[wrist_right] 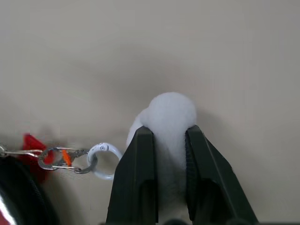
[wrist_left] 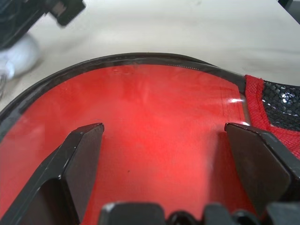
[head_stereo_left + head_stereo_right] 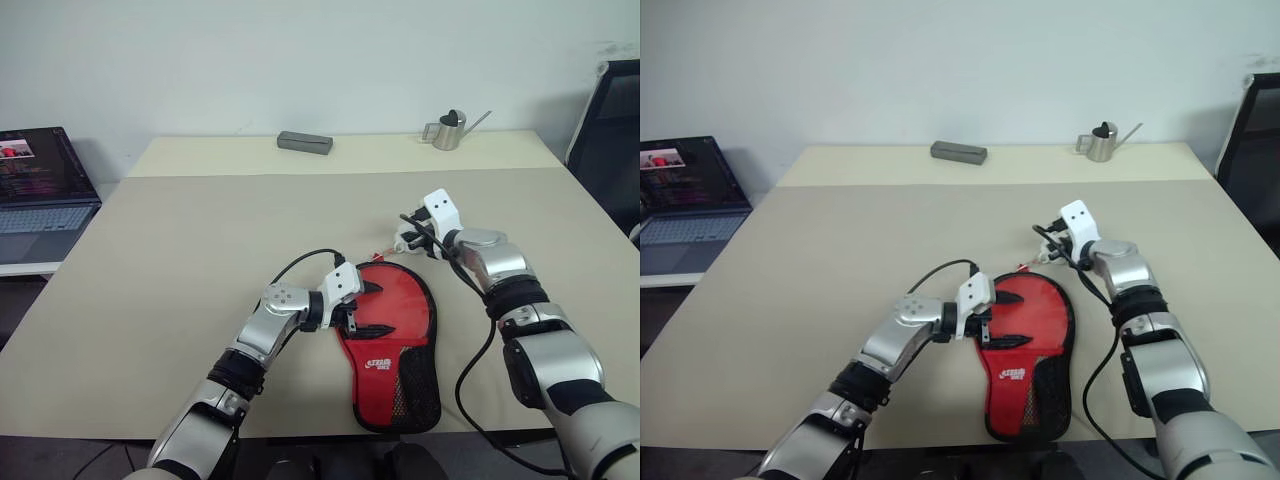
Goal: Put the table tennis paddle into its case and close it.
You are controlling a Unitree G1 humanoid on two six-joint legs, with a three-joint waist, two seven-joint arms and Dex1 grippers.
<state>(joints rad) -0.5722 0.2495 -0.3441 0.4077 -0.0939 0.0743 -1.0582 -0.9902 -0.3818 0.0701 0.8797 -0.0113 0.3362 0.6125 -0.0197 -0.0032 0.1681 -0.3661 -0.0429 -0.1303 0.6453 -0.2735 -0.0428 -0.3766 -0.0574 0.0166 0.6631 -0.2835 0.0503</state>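
1. The case [image 3: 392,345] lies flat near the front edge of the table [image 3: 180,260], round end toward the far edge, narrow mesh end toward the front. The paddle isn't separately visible; judging by the full, flat shape, it is probably already inside.
2. The white pom-pom [image 1: 169,117] on the zipper sits just off the round end, linked by a small clip and ring [image 1: 70,158] to the case's rim.
3. The right end effector [image 1: 167,136] has its fingers pressed in on that pom-pom, pinching it.
4. The left end effector [image 2: 164,133] is spread wide, fingers resting over the red face of the case, pinning it.
5. To do this well: keep that left hold firm so the case doesn't slide, and pull the pom-pom along the rim's curve, low and steady.
6. Risk, in my view: the fluffy ball could slip free, or the chain could tug sideways and jam the zip.
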